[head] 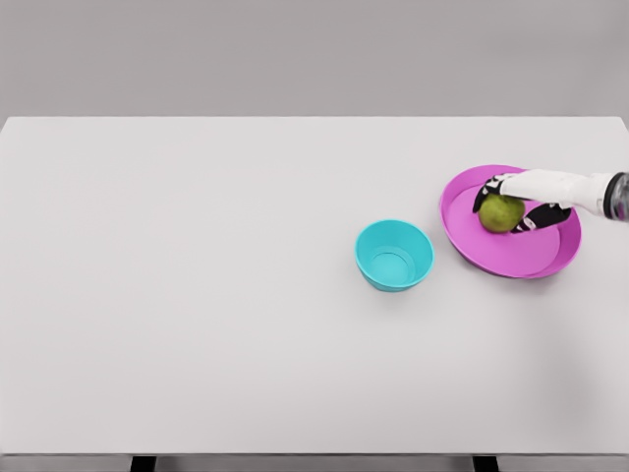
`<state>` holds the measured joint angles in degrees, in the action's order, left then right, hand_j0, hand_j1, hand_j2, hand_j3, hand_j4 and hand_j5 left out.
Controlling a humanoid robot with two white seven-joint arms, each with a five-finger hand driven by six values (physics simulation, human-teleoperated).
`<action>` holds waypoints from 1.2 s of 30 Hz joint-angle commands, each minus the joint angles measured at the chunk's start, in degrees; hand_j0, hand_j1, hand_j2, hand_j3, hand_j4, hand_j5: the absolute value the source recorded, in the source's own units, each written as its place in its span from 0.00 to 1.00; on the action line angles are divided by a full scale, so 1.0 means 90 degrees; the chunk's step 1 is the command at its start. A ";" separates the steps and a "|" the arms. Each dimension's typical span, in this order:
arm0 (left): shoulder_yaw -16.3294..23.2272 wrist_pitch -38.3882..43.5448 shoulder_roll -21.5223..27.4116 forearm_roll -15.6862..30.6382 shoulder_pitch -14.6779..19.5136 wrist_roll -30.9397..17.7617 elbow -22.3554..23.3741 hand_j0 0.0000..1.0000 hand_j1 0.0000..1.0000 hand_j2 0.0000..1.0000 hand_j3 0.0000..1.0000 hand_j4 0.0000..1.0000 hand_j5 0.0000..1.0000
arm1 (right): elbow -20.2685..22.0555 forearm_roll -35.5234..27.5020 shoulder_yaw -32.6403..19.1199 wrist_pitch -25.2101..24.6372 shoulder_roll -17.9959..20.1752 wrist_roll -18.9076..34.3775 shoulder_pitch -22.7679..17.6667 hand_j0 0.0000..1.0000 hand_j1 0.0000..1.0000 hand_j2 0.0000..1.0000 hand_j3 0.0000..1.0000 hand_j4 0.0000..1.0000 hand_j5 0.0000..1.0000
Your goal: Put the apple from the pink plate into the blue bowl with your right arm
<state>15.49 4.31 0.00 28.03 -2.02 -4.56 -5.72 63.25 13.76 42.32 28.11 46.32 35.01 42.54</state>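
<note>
Apple [500,213] round, no clear long axis, on pink plate [511,258]. Right hand [519,202] reaches in horizontally from right, fingers curled around apple. Blue bowl [394,255] left of hand.

White arm [562,185] — black-padded fingers [546,217]

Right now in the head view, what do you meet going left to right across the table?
Bowl → plate with the apple on it, the right hand closed around the apple.
</note>
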 commanded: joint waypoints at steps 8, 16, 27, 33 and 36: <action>0.0007 0.0000 0.0000 0.0001 0.0000 -0.0002 0.0001 1.00 1.00 1.00 1.00 1.00 1.00 | 0.2591 -0.0855 -0.0708 -0.0135 0.0577 -0.0001 -0.0098 0.38 0.38 0.38 0.38 0.38 0.38; -0.0003 0.0000 0.0000 0.0001 0.0000 -0.0002 0.0001 1.00 1.00 1.00 1.00 1.00 1.00 | 0.3734 -0.0943 -0.0756 0.0138 0.0791 -0.0001 -0.0283 0.38 0.38 0.38 0.38 0.38 0.38; -0.0003 0.0000 0.0000 0.0001 0.0000 -0.0002 0.0001 1.00 1.00 1.00 1.00 1.00 1.00 | 0.3773 -0.0953 -0.0385 0.0607 0.0342 -0.0001 -0.0352 0.39 0.39 0.39 0.39 0.39 0.39; -0.0003 0.0000 0.0000 0.0001 0.0000 -0.0002 0.0001 1.00 1.00 1.00 1.00 1.00 1.00 | 0.3266 -0.0709 -0.0112 0.0441 0.0127 -0.0001 -0.0195 0.39 0.39 0.39 0.39 0.39 0.39; -0.0003 0.0000 0.0000 0.0001 0.0000 -0.0002 0.0001 1.00 1.00 1.00 1.00 1.00 1.00 | 0.3207 -0.0699 -0.0112 0.0460 0.0000 -0.0001 -0.0205 0.41 0.41 0.41 0.41 0.41 0.41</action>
<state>15.47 4.31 0.00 28.03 -2.02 -4.56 -5.72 92.99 7.51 41.14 32.46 46.94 35.04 40.69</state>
